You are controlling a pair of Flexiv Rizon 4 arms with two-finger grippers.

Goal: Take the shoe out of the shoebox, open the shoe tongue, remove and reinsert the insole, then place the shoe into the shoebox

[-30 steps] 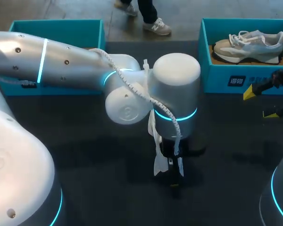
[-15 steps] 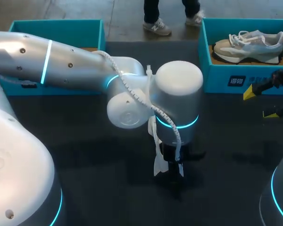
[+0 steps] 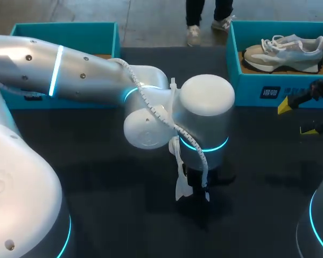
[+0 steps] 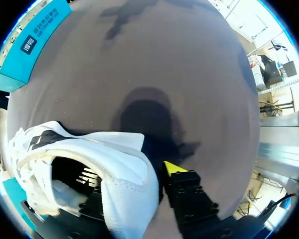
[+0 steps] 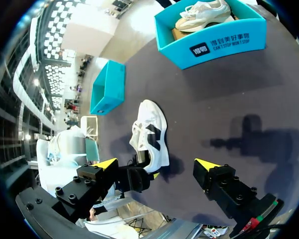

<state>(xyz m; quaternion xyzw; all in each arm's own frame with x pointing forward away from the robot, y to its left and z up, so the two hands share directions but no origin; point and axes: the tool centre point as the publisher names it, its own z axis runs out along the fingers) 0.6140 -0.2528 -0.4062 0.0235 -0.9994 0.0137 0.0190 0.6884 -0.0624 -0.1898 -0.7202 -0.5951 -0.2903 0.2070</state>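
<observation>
A white shoe (image 5: 150,134) with black side marks stands on the dark table (image 3: 97,177), toe toward the far side. My left arm comes across to the middle and its wrist hides most of the shoe (image 3: 181,185) in the head view. My left gripper (image 4: 134,174) is shut on the shoe's heel (image 4: 132,184), one finger inside the opening and the yellow-tipped one (image 4: 173,168) outside; it also shows (image 5: 142,172) in the right wrist view. My right gripper (image 3: 299,119) stands open at the table's right side, nothing between its fingers (image 5: 155,164).
A teal shoebox (image 3: 269,91) at the back right holds a beige-grey shoe (image 3: 282,51), also seen as the shoebox (image 5: 214,42) ahead of my right gripper. A second teal box (image 3: 64,32) stands at the back left, partly behind my left arm.
My left gripper's fingers have come together on the shoe's heel, and the left wrist has come down slightly. The right arm has not moved.
</observation>
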